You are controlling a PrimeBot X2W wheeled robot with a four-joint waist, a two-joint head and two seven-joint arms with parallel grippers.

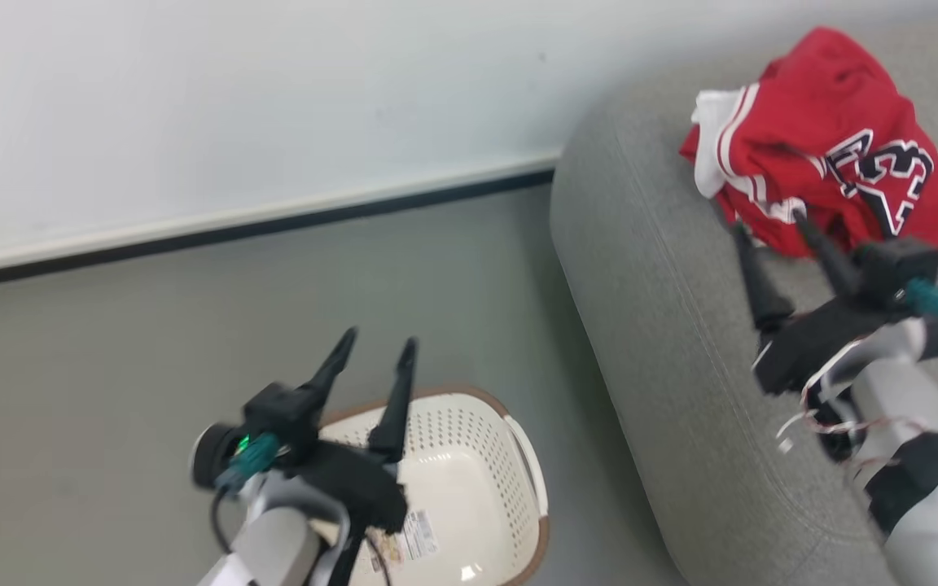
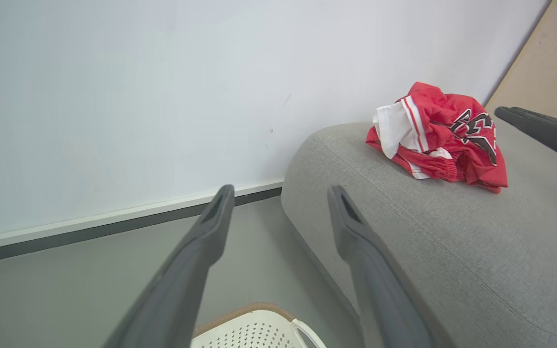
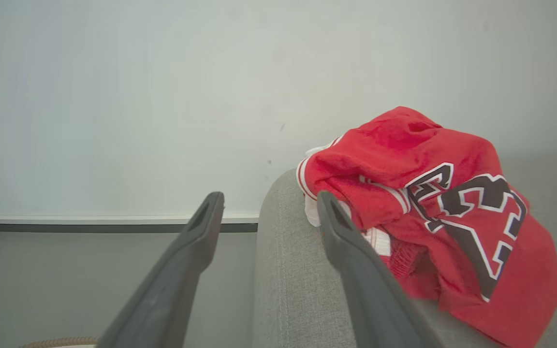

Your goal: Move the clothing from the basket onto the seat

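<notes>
The red clothing (image 1: 823, 146) with white stripes and dark lettering lies crumpled on the grey seat (image 1: 664, 325), also seen as a heap (image 2: 440, 137) in the left wrist view and up close (image 3: 443, 217) in the right wrist view. My right gripper (image 1: 770, 224) hovers open just in front of the heap, nothing between its fingers. The cream basket (image 1: 461, 488) stands on the floor at the lower left, and what shows of its inside looks bare. Above the basket my left gripper (image 1: 379, 342) is open and holds nothing.
A white wall (image 1: 233, 106) with a dark baseboard runs behind the grey floor (image 1: 151, 350). The seat's rounded edge (image 2: 307, 159) rises just right of the basket. The right gripper's finger (image 2: 544, 130) enters the left wrist view at the right edge.
</notes>
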